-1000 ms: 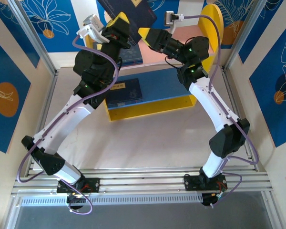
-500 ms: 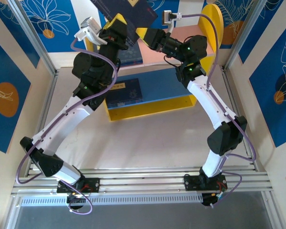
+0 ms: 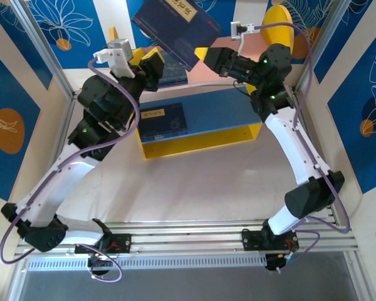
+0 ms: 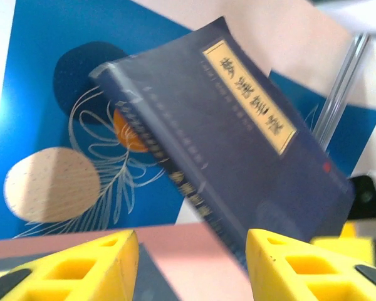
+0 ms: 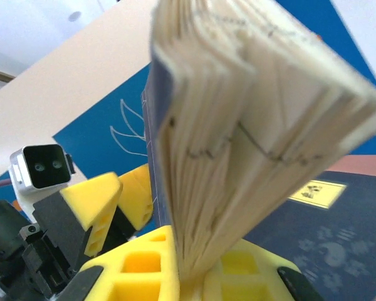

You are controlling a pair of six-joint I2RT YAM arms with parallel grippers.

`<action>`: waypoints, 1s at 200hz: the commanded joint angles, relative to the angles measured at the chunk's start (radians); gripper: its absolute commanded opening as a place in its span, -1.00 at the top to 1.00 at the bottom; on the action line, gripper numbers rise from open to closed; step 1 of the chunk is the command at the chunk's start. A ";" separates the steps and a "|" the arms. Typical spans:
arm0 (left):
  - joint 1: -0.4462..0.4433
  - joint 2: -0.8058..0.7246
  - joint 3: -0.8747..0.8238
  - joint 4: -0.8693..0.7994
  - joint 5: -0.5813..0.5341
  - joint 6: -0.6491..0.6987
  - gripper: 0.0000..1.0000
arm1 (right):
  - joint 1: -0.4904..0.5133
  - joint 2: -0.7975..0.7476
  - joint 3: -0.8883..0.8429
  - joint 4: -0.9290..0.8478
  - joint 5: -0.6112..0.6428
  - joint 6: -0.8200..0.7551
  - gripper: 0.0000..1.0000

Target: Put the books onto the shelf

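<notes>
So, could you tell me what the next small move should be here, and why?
Probably the right gripper should lower the raised book toward the shelf. It is shut on the book's edge, tilted above the shelf, while the left gripper is open and apart from it.

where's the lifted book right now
In the top view the book hangs tilted above the back of the shelf, clamped at its lower right edge by the right end effector; the left end effector stands open just left of it.
</notes>
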 commanded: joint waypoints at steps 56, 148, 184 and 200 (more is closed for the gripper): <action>0.173 -0.129 0.145 -0.711 0.299 0.051 0.01 | -0.062 -0.259 -0.168 -0.335 -0.012 -0.328 0.91; 0.302 -0.008 0.273 -0.834 0.816 0.118 -0.04 | -0.060 -0.303 -0.178 -0.576 -0.036 -0.518 0.92; 0.318 0.027 0.305 -0.866 0.889 0.104 -0.07 | -0.061 -0.315 -0.183 -0.611 -0.081 -0.566 0.92; 0.328 0.033 0.315 -0.876 0.874 0.097 -0.08 | -0.060 -0.319 -0.190 -0.611 -0.109 -0.573 0.92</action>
